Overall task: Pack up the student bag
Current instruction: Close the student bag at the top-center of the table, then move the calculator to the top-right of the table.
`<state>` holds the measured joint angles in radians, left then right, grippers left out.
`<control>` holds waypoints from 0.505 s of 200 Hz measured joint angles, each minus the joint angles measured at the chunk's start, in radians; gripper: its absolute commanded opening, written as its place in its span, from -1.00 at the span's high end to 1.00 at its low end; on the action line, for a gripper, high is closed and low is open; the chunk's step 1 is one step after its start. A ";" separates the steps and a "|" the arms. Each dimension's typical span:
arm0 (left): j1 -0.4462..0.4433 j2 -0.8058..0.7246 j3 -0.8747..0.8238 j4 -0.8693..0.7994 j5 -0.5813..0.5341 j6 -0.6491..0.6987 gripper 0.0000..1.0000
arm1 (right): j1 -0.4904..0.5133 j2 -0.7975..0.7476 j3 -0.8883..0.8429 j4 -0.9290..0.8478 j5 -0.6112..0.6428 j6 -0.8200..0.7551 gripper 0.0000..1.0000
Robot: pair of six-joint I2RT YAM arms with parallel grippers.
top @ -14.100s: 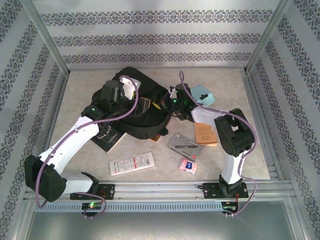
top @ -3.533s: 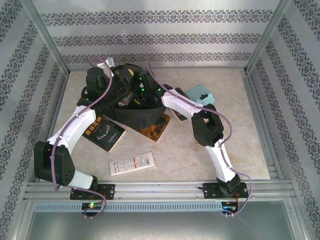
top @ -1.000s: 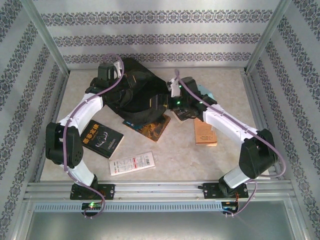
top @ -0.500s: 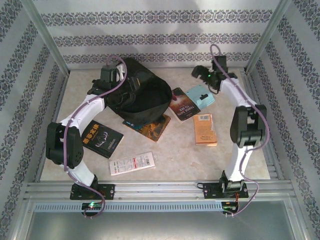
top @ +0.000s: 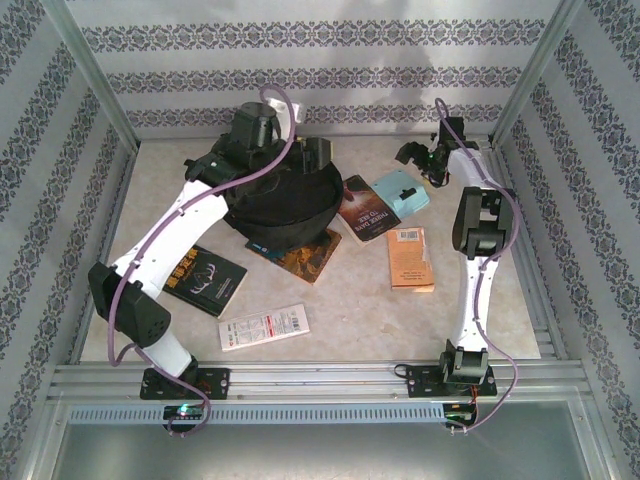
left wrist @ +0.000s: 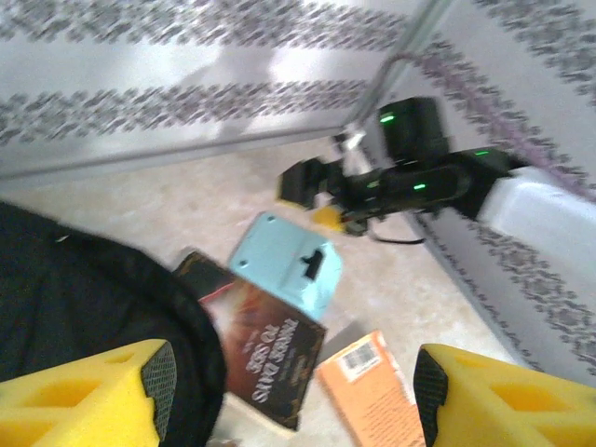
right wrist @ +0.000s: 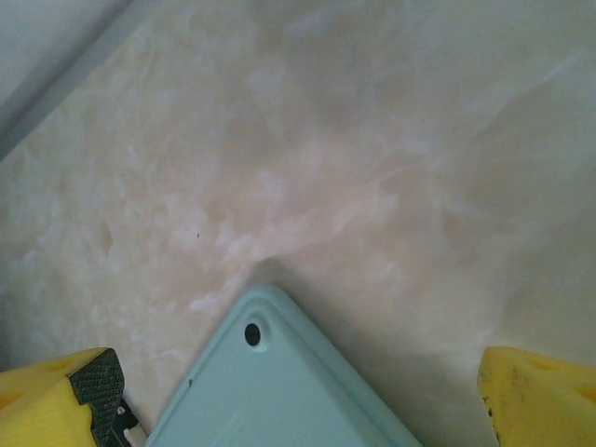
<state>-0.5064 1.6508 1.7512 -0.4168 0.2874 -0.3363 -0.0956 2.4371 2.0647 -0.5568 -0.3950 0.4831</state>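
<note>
Top external view: the student bag (top: 280, 200) is lying at the far left-centre of the table (top: 340, 300), with a brown book (top: 305, 256) sticking out from under its near edge. The left gripper (top: 316, 154) is hanging over the far right edge of the bag. The right gripper (top: 410, 156) is hovering at the far right, just beyond a light blue case (top: 400, 192). A dark red book (top: 362, 208) is lying between the bag and the case, with the case overlapping it. An orange book (top: 410, 258) is lying nearer, apart from both. A black book (top: 200, 280) and a white leaflet (top: 263, 327) are lying at the near left.

Left wrist view: the left gripper (left wrist: 293, 400) is showing its yellow fingers (left wrist: 84, 396) standing apart, with nothing between them. The bag (left wrist: 74, 317) is occupying the lower left. The dark red book (left wrist: 265, 349), the case (left wrist: 284, 265) and the orange book (left wrist: 372, 386) are lying to its right. The right gripper (left wrist: 312, 191) is hanging beyond the case.

Right wrist view: the right gripper (right wrist: 298, 410) is holding its fingers (right wrist: 56, 396) wide apart. A corner of the case (right wrist: 279, 391) is lying below, between them, unclamped, on the table (right wrist: 326, 168).
</note>
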 measured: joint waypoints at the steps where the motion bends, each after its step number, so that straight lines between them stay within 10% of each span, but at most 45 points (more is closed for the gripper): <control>1: -0.004 0.003 0.008 0.001 0.001 0.000 -0.38 | 0.000 0.002 0.000 -0.002 -0.004 -0.001 -0.95; 101: -0.122 0.496 0.229 -0.061 0.026 -0.148 -0.16 | 0.009 -0.236 -0.457 0.208 -0.096 -0.007 -0.94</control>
<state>-0.6285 2.1471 1.9804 -0.4778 0.3134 -0.4843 -0.0868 2.2013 1.6073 -0.3492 -0.4911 0.4759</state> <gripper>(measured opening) 0.588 0.975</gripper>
